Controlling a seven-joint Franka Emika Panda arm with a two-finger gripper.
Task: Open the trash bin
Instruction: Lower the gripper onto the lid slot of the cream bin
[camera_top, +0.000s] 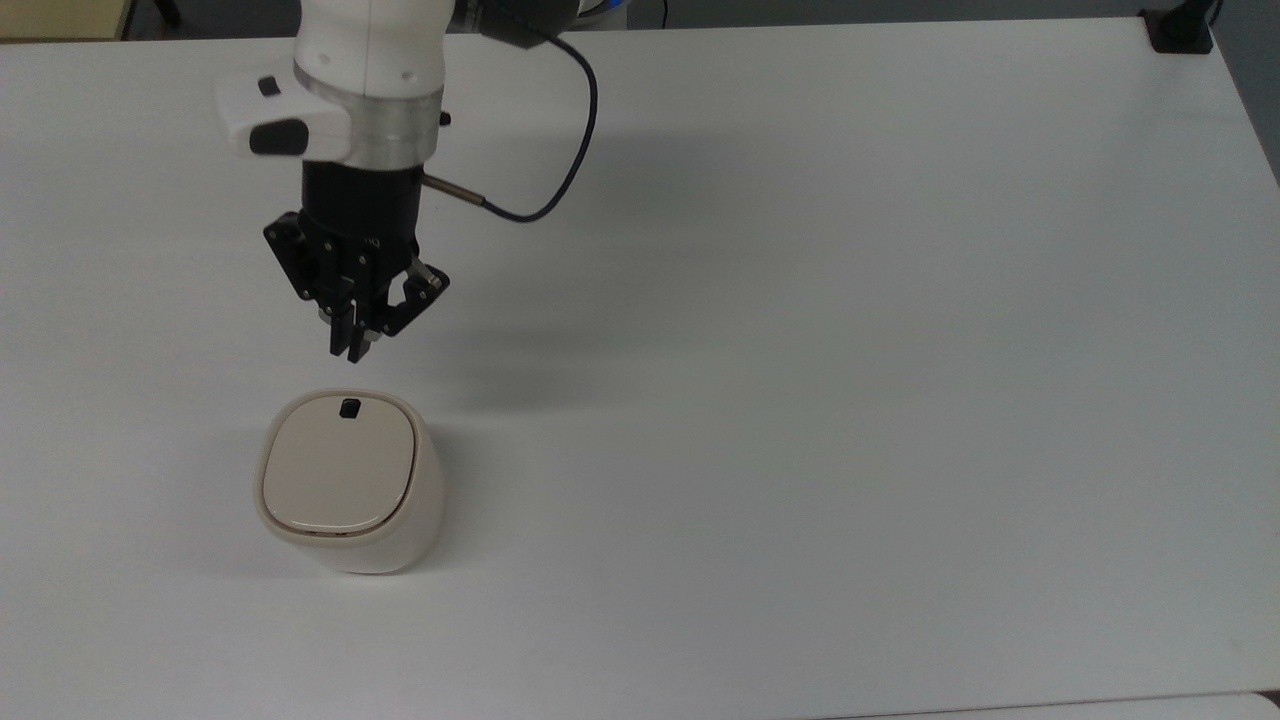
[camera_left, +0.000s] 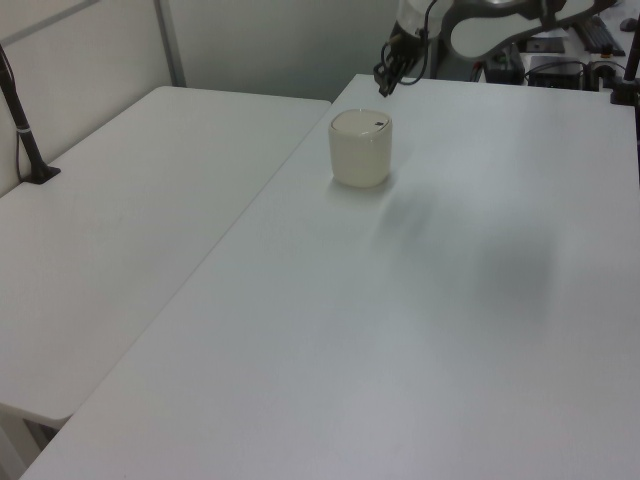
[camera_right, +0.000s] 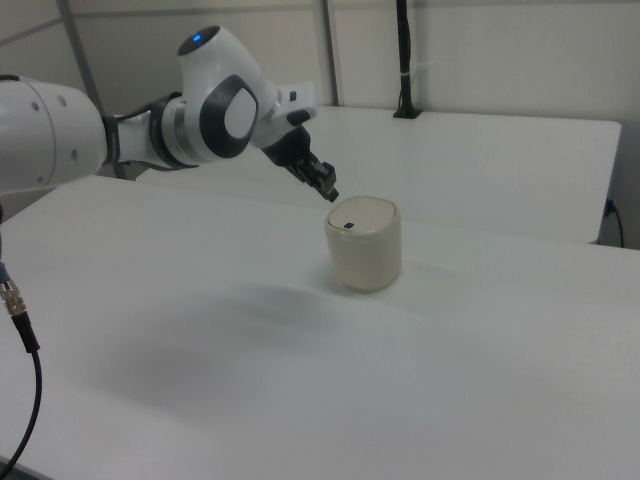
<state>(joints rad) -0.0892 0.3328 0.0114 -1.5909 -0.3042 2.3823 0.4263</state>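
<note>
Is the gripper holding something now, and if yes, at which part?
Nothing is held. The gripper is shut on nothing, in the air short of the trash bin, not touching it.

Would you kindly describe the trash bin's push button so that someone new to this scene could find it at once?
On the white table stands one cream trash bin, rounded-square with a flat closed lid. At the lid's edge nearest the gripper, which hangs shut above the table, sits the button: a small black square, the only dark mark on the pale bin.
</note>
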